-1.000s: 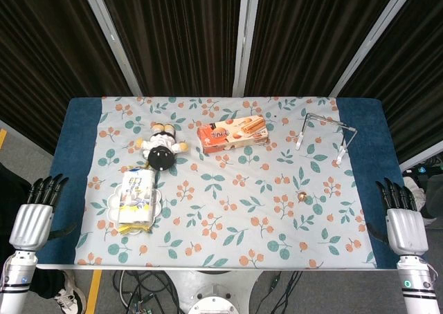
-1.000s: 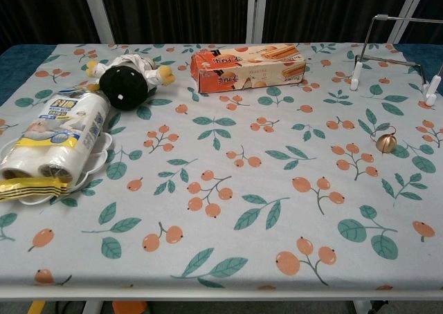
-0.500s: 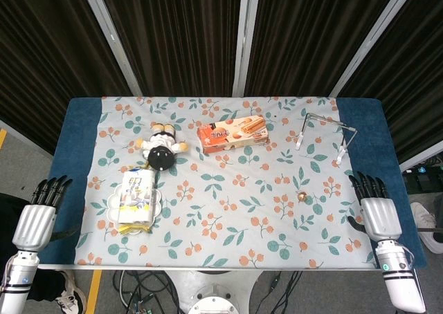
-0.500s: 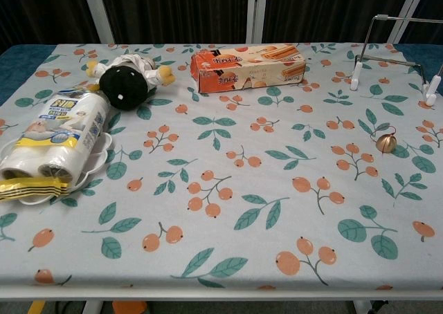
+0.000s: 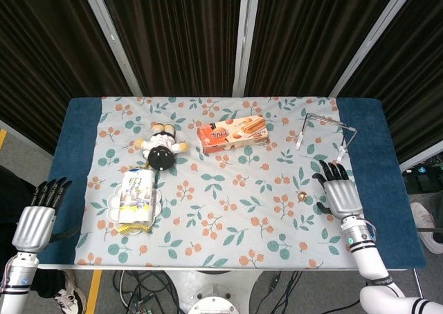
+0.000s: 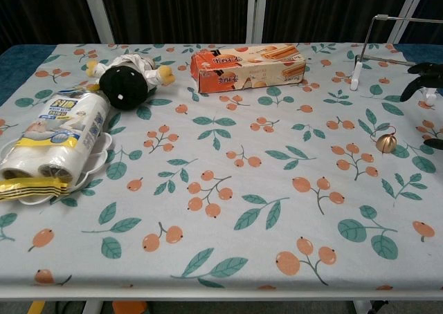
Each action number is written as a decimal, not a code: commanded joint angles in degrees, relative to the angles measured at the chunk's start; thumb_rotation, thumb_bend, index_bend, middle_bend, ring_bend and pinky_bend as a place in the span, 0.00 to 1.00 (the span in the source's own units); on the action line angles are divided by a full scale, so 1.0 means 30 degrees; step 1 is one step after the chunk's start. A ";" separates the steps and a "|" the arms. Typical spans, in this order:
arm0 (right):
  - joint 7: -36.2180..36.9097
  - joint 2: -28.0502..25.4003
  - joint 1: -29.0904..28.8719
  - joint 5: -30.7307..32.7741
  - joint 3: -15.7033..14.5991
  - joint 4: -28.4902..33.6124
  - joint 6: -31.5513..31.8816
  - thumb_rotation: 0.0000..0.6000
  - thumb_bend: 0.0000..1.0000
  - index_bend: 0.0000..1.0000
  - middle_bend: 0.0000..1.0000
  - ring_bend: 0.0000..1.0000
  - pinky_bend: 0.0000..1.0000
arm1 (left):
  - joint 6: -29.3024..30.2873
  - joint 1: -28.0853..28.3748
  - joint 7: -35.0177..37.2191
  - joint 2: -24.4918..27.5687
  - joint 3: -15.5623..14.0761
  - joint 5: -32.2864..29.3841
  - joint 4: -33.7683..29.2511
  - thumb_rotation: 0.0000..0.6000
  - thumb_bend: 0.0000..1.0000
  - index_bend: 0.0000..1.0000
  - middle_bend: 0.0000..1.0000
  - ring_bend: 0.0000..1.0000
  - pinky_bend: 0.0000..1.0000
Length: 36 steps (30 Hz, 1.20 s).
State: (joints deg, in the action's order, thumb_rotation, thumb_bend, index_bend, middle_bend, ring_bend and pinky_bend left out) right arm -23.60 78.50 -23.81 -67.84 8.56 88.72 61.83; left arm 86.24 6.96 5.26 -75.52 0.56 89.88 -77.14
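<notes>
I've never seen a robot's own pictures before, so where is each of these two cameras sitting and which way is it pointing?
Head view: high above the near edge, looking almost straight down on the whole table; both arms show, the left hand off the near left corner, the right hand over the cloth beside the small bell.
Chest view: low at the near edge, looking across the tabletop toward the curtains; only the dark fingertips of the right hand show at the right edge.
Shared: biscuit box, doll, wire stand, bell.
</notes>
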 commanded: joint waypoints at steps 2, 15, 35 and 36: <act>-0.0430 0.0416 -0.0296 0.0296 0.0016 -0.0076 -0.0115 1.00 0.15 0.29 0.00 0.00 0.00 | -0.0069 0.0020 0.0051 0.0017 -0.0013 -0.0021 0.0006 1.00 0.04 0.04 0.03 0.00 0.02; -0.0448 0.1108 -0.0757 0.0760 -0.0123 -0.0451 -0.0209 1.00 0.16 0.38 0.00 0.00 0.00 | -0.0164 0.0010 0.0304 -0.0039 -0.0050 -0.0071 0.0181 1.00 0.04 0.04 0.03 0.00 0.02; -0.0049 0.1278 -0.1387 0.1376 -0.0115 -0.0554 -0.0617 1.00 0.21 0.48 0.00 0.00 0.00 | -0.0186 0.0140 0.0727 0.0288 0.0019 0.0034 0.0206 1.00 0.04 0.04 0.03 0.00 0.02; -0.0073 0.1288 -0.1407 0.1414 -0.0121 -0.0559 -0.0617 1.00 0.21 0.48 0.00 0.00 0.00 | -0.0181 0.0137 0.0729 0.0295 0.0016 0.0036 0.0196 1.00 0.04 0.04 0.03 0.00 0.02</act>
State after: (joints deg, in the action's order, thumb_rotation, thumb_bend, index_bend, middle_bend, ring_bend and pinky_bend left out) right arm -23.82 82.37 -28.03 -63.57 8.20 87.03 59.99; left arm 85.69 7.37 7.45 -74.63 0.60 89.98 -76.56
